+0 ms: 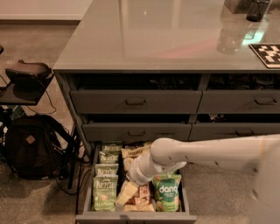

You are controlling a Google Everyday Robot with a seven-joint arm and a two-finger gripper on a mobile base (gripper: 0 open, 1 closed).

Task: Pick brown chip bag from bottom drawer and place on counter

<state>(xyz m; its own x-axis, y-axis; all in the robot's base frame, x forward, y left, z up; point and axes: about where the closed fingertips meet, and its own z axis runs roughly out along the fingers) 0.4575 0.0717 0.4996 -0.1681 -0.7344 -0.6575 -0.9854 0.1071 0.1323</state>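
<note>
The bottom drawer (135, 217) is pulled open at the foot of the cabinet. Brown chip bags lie in its middle column, one at the back (134, 152) and one near the front (141, 200). My gripper (126, 191) reaches down from the right on the white arm (205, 153). It is low inside the drawer over the front part of the middle column and covers part of the brown bags there. The glossy counter (166, 35) spreads above the cabinet.
Pale green bags (105, 188) fill the drawer's left column and a green "dang" bag (167, 193) lies at the right. A black backpack (30, 146) and a small stand (26, 76) are left of the cabinet. A checkerboard (267, 54), a glass (229, 37) and a dark cup (256, 8) stand on the counter.
</note>
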